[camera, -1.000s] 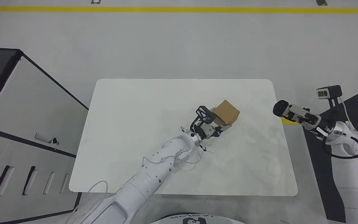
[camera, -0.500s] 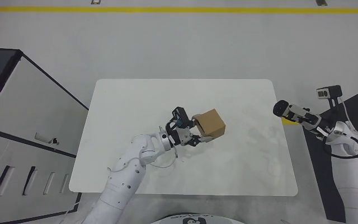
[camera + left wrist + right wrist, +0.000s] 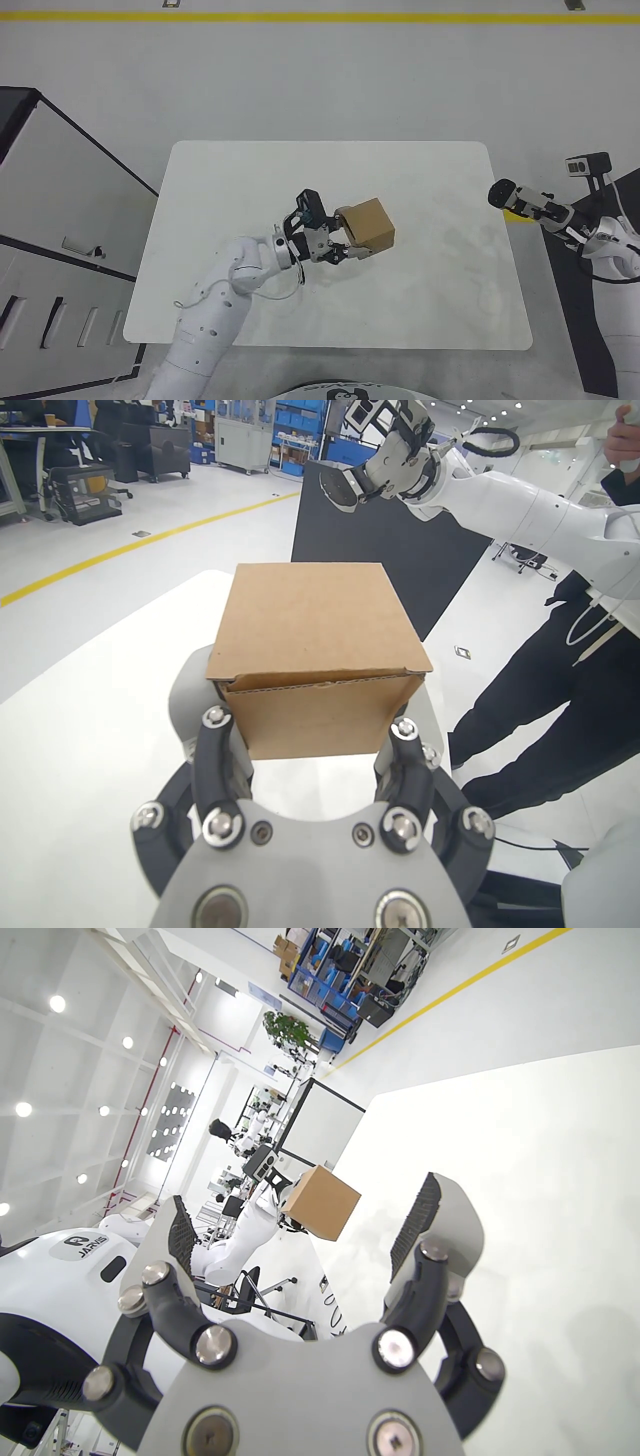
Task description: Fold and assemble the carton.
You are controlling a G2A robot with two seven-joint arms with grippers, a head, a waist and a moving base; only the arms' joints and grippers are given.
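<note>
Grasps the carton (image 3: 310, 620) in the left gripper (image 3: 306, 705), with fingers (image 3: 187, 690) pressed flat against two opposite side walls. Leaves the near wall facing the palm, just apart from it.

From above, holds the carton (image 3: 366, 224) straight out ahead of the left gripper (image 3: 335, 246), over the middle of the white table (image 3: 230, 190). Presents a closed brown cube with the top panel folded down flat. Meets the near wall along a thin seam edged with raw corrugated board, with a small gap at the corner beside one finger. Cannot tell whether the bottom touches the table or hangs just above it.

Places the right gripper (image 3: 505, 193) well apart from the carton, past the table's edge and far beyond the left gripper's fingertips. Spreads its jaws wide with nothing between them, ribbed pads (image 3: 417, 1223) bare. From the right gripper (image 3: 305, 1220), looks across the tabletop at the carton (image 3: 320, 1208) far ahead, tilted in that view, with the left arm behind it. From the left wrist, finds the right gripper (image 3: 345, 492) high up beyond the carton's far edge.
</note>
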